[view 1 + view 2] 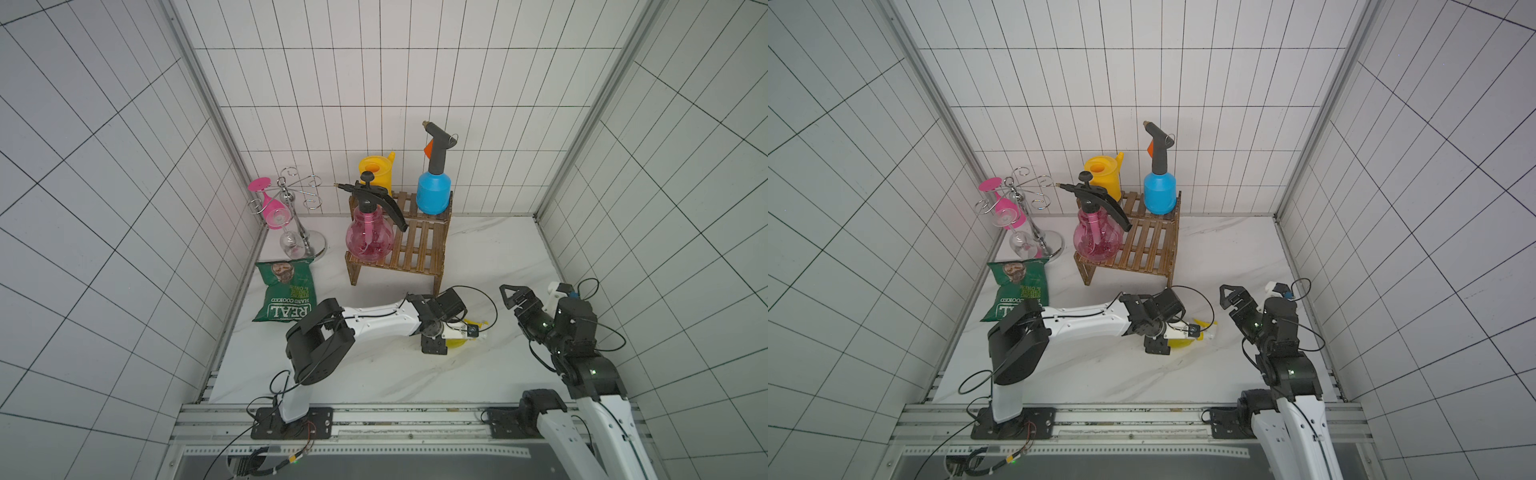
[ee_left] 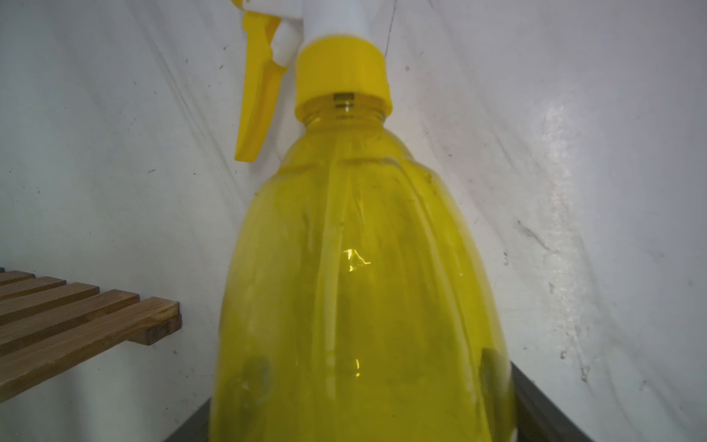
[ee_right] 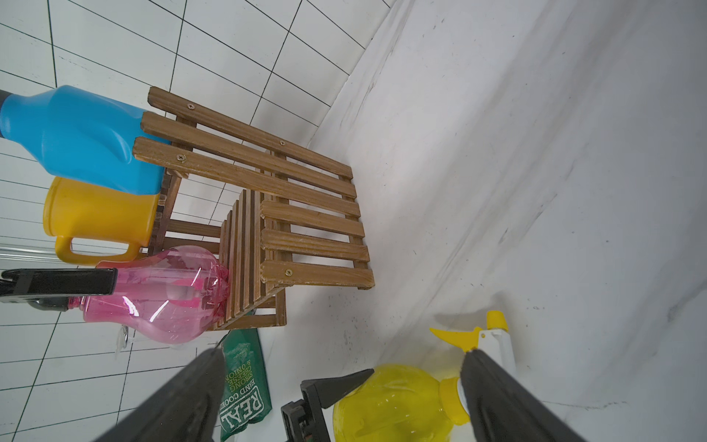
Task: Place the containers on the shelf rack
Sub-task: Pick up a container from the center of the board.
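**Spotter:** Where's the small yellow bottle?

**Me:** It's lying on the table, just in front of the shelf rack. My left gripper straddles its body, 1 finger each side. I can't tell if they're pressing it.

**Spotter:** And the right gripper?

**Me:** Spread wide, empty, hanging near the bottle. 3 containers stand on the rack: blue bottle and yellow watering can up top, pink sprayer below.

Both top views overhead, left wrist close on yellow bottle, right wrist facing shelf rack
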Controlling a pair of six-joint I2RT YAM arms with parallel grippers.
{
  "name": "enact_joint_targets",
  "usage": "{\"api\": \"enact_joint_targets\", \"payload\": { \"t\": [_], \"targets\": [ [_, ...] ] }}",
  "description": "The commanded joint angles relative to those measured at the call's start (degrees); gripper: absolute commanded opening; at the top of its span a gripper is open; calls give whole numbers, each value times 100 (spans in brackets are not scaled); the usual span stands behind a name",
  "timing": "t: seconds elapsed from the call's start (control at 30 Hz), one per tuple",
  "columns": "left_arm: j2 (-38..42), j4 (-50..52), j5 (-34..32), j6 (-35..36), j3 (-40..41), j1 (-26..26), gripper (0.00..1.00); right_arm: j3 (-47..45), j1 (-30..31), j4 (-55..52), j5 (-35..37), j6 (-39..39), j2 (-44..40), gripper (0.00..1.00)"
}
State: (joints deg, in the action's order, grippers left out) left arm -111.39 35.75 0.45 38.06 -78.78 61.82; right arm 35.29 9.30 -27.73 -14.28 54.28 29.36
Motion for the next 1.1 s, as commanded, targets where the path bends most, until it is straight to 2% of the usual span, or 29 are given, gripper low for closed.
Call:
{"api": "enact_joint_targets", "payload": {
  "t": [0.0,0.13,0.27,0.4,0.5,0.57,0.67,0.73,0.77,0.83,0.93,1.07],
  "targets": [
    [353,-146,325,-249,351,25,76,231,-103,-99,-17,-193,-67,99],
    [1182,-601,874,-684,1078,-199,74,470,-146,-344,118,-656,-82,99],
    [2446,-1221,1737,-1404,2042,-760,72,698,-182,-343,13,-1084,5,99],
    [3927,-2107,2790,-2249,3074,-1535,72,678,-200,293,-774,-1147,251,99],
    [4932,-2703,3069,-2808,3658,-1935,72,518,-201,1329,-1474,-517,461,99],
    [5473,-2880,2922,-2949,3883,-1998,72,408,-199,2206,-1913,104,658,100],
    [5848,-2897,2592,-3003,3922,-1989,72,438,-112,3172,-2477,1054,1038,98],
    [5890,-2877,2396,-2748,3842,-1970,71,727,162,3075,-2624,1129,1221,97],
    [5883,-2819,2087,-2646,3768,-1885,71,942,353,2813,-2620,1004,1280,97],
    [5782,-2611,1322,-2299,3509,-1593,71,1395,824,2147,-2440,669,1421,97],
    [5506,-2432,354,-1804,3214,-1146,71,1972,1566,1027,-1712,232,1535,97],
    [5208,-2418,-461,-1606,3006,-801,70,2247,2109,104,-534,408,1650,94]
  ]
}}
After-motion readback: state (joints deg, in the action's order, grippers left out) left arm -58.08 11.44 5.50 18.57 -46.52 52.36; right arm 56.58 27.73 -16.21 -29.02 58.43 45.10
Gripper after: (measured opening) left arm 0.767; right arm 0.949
